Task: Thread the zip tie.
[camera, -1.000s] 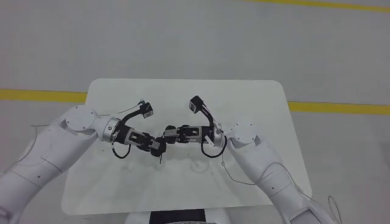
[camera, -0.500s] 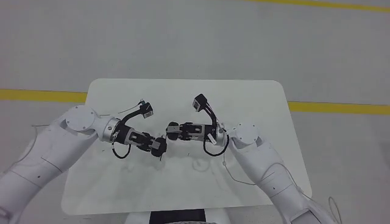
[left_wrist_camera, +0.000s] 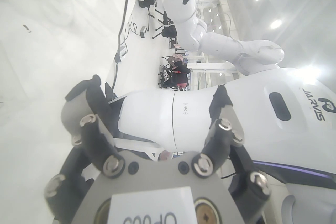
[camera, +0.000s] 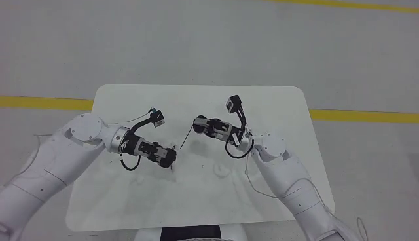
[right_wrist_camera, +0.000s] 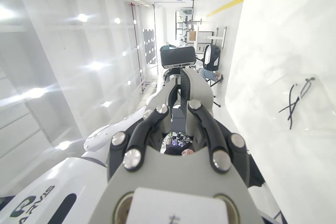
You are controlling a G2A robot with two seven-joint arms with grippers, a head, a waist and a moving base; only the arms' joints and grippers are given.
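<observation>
**Zip tie** (camera: pixel 186 137): a thin dark strap held in the air above the middle of the table (camera: pixel 131 103). It slants from the right gripper (camera: pixel 197 122) toward the left gripper (camera: pixel 170 156). In the top view its free end lies near the left gripper and appears to be apart from it; whether the two touch cannot be told.

**Right wrist view:** the ribbed dark band is the inner pad of a gripper finger. The zip tie is pinched between the two grey fingers (right_wrist_camera: pixel 164 97) of the right gripper (right_wrist_camera: pixel 181 82), which are drawn together on it, and it runs out beyond the fingertips.

**Right gripper:** clamped on the zip tie. In the top view it sits farther from the robot than the left gripper.

**Left gripper** (left_wrist_camera: pixel 155 93): its fingers are spread wide with nothing between them. One dark-tipped finger (left_wrist_camera: pixel 88 93) hangs close over the table surface. In the top view the gripper sits near the table's middle, toward the robot's left, with its arm lying across that side of the table.

**Table:** white, with rounded corners. In the right wrist view, thin dark strands (right_wrist_camera: pixel 292 104) lie crossed on it, well apart from the right gripper; what they are cannot be told.

**Floor:** pale, with a yellow line (camera: pixel 39 101) passing behind the table.
</observation>
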